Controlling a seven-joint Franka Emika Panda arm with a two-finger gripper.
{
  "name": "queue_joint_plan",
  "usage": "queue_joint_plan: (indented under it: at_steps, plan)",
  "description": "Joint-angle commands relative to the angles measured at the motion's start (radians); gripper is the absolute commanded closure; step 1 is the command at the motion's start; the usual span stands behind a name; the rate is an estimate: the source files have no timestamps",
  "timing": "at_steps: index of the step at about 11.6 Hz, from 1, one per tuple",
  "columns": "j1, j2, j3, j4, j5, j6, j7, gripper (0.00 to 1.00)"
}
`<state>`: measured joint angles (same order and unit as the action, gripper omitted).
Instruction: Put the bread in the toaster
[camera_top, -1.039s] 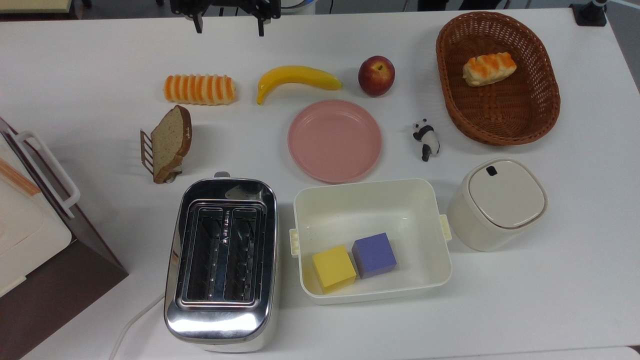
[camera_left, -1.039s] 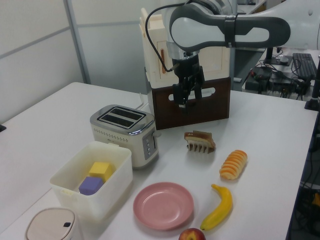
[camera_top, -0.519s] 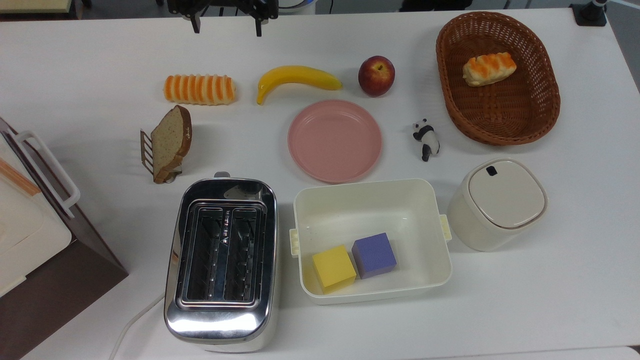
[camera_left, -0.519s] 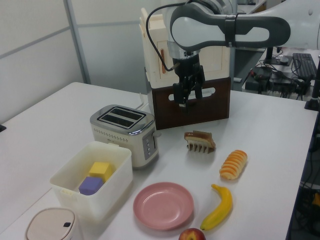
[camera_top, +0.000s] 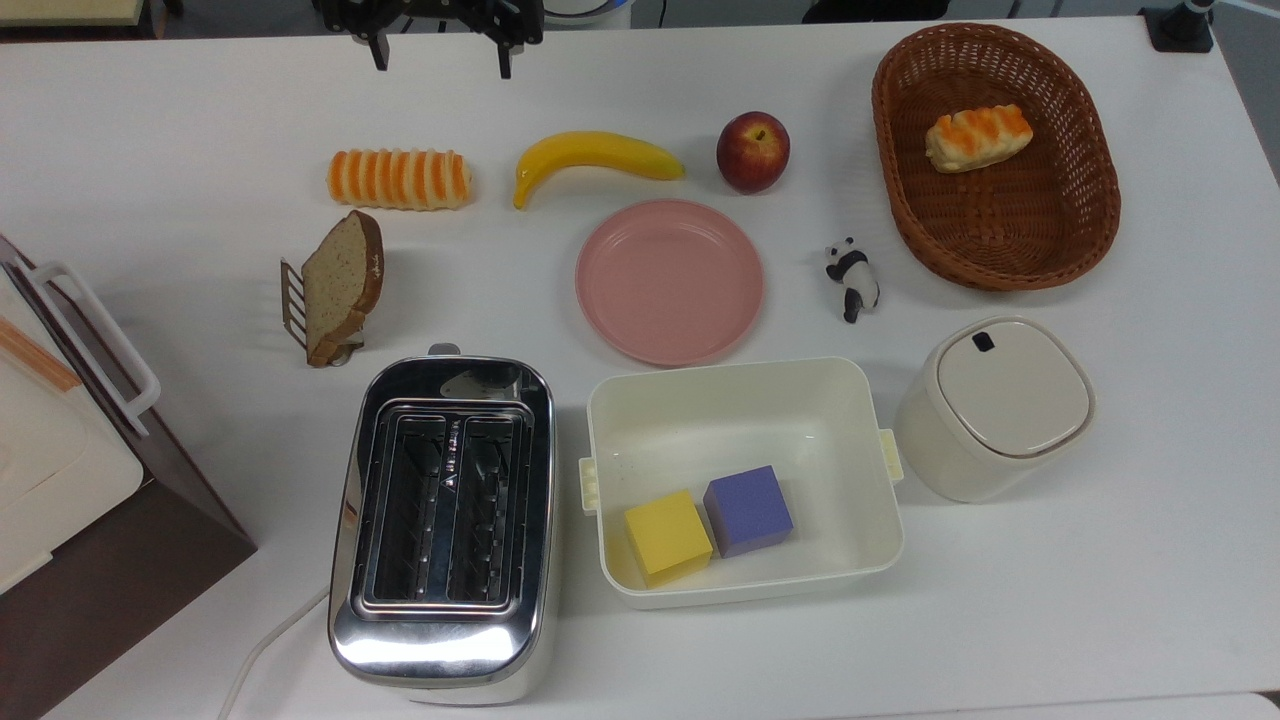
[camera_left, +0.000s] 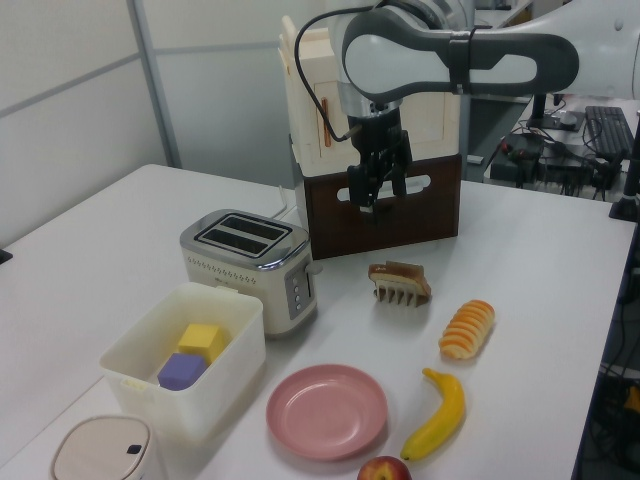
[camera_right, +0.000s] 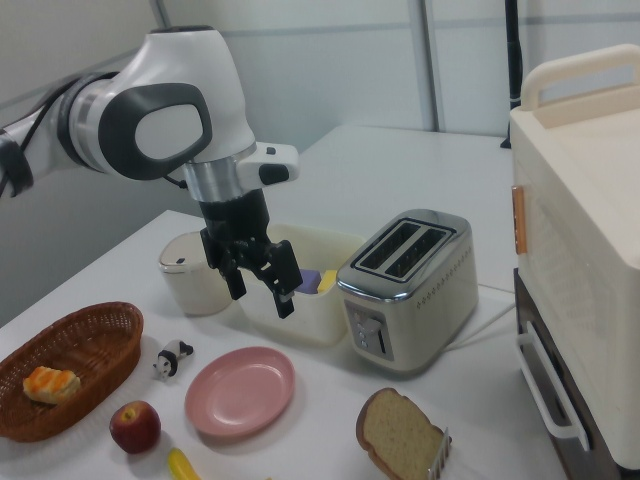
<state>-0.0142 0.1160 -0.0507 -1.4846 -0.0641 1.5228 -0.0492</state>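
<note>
White tabletop (camera_top: 150, 150) carries everything: the bread (camera_top: 343, 283) leans in its wire rack (camera_top: 292, 305), seemingly untouched, beside the empty toaster (camera_top: 443, 525). Overhead, the gripper (camera_top: 436, 55) hangs spread and empty; everything remains undone.

The gripper (camera_right: 262, 289) hangs in the air with its fingers spread and nothing between them. Straight below it lies the tabletop. The toaster (camera_right: 405, 286) stands to the right view's right of the gripper, and the bread (camera_right: 402, 436) leans in a rack lower right.
</note>
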Motion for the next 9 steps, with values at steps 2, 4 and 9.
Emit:
queue_joint_plan:
  at_steps: [2,4,9]
  plan:
    - [0.013,0.017,0.014,-0.031,0.021,0.031,0.000,0.00]
    - [0.028,0.027,0.014,-0.033,0.023,0.034,0.002,0.00]
    - [0.017,0.044,0.006,-0.022,0.037,0.069,0.003,0.00]
